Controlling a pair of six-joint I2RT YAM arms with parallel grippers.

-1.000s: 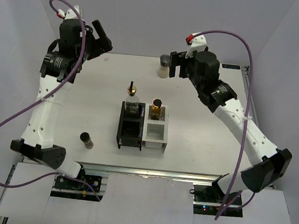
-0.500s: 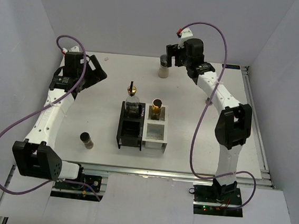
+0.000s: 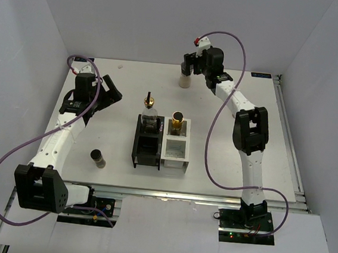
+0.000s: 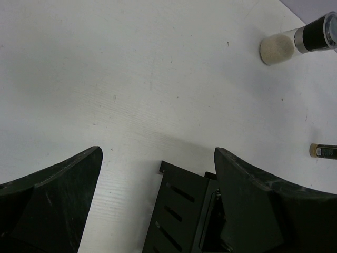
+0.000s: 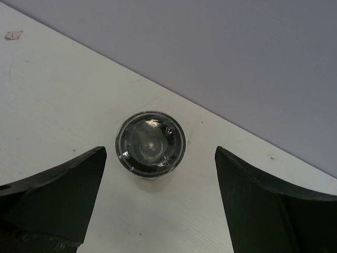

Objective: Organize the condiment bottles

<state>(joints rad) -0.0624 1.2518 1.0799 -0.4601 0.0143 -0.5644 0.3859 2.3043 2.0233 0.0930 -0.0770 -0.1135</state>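
A grey-lidded shaker (image 3: 185, 79) with beige contents stands at the back of the table. My right gripper (image 3: 188, 65) is open and hovers right over it. In the right wrist view the lid (image 5: 150, 144) sits between the spread fingers (image 5: 58, 195), untouched. A clear bottle with a gold pourer (image 3: 149, 109) and a gold-necked bottle (image 3: 176, 122) stand in the rack's back compartments. One dark brown jar (image 3: 98, 157) stands at the front left; a second is partly hidden behind my right arm. My left gripper (image 3: 112, 91) is open and empty, left of the rack.
The rack has a black half (image 3: 147, 143) and a white half (image 3: 176, 149), front compartments empty. The left wrist view shows the black rack's corner (image 4: 184, 211) below the fingers and the shaker (image 4: 295, 41) far off. White walls enclose the table.
My right arm has stretched back and left until its gripper is over the shaker. My left arm has dropped lower and swung slightly toward the rack. Bottles have not moved.
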